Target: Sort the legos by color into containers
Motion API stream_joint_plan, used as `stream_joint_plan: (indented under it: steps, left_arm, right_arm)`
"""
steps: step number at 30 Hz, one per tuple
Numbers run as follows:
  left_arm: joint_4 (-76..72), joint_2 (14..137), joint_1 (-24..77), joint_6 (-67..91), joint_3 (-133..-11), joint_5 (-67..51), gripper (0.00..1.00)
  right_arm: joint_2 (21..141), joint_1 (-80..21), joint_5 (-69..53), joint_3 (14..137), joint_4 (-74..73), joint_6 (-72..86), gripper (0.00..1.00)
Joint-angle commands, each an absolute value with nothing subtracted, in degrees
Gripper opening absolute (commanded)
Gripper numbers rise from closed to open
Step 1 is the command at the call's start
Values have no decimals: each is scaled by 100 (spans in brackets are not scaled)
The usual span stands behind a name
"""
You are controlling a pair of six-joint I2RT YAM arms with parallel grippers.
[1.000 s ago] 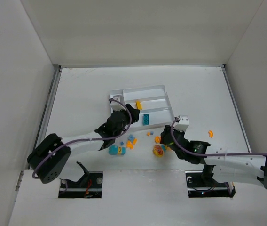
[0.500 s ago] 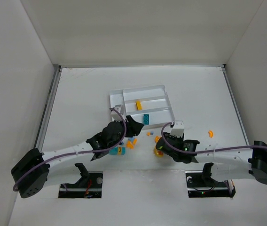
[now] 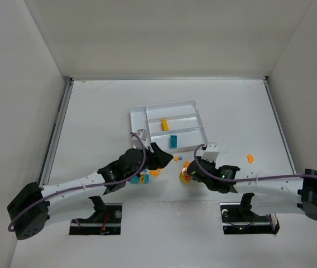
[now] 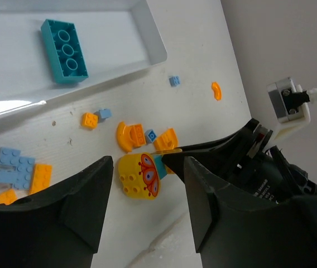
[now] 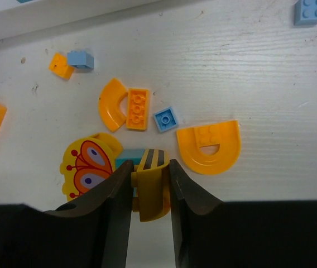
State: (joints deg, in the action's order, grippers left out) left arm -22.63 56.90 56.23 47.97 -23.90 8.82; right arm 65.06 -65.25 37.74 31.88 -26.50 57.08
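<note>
Compared with a second ago, the left gripper (image 4: 138, 161) is seen swung off the white tray (image 3: 164, 104) and out over the loose pile. The right gripper (image 5: 150, 167) is seen dropped low onto that same pile. The right jaws are now pressed together on a yellow-orange striped piece (image 5: 150, 195), so a pick is judged to be under way. The left jaws are held wide apart with nothing between them, above a yellow butterfly-printed piece (image 4: 139, 176). The striped piece is found among the scattered legos on the table (image 3: 231, 106), on the near side of the tray. It lies just beside a teal piece (image 5: 128, 156) and the butterfly-printed one. Whether it is lifted off the surface cannot be told. Its long axis is laid along the fingers, and the dark-striped end is pointed away from the wrist, toward the tray. An orange brick (image 3: 164, 124) and a teal brick (image 4: 65, 51) are already held in separate sections, so the orange brick's section is judged the likely destination.
</note>
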Motion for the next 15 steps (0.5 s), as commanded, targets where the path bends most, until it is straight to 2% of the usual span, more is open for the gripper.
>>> stream_joint_plan:
  steps: [1, 7, 15]
  left_arm:
    - [-2268, 5467, 5629, 5062, -2329, 580, 54]
    - [-2408, 5510, 5673, 5186, -2329, 282, 66]
    - [-2742, 5800, 5752, 5256, -2294, 290, 65]
  right_arm:
    - [6302, -6455, 3797, 3164, -2461, 5687, 25]
    - [5801, -6342, 3850, 3427, -2190, 5222, 23]
    - [5906, -5981, 3279, 3682, -1091, 4501, 22]
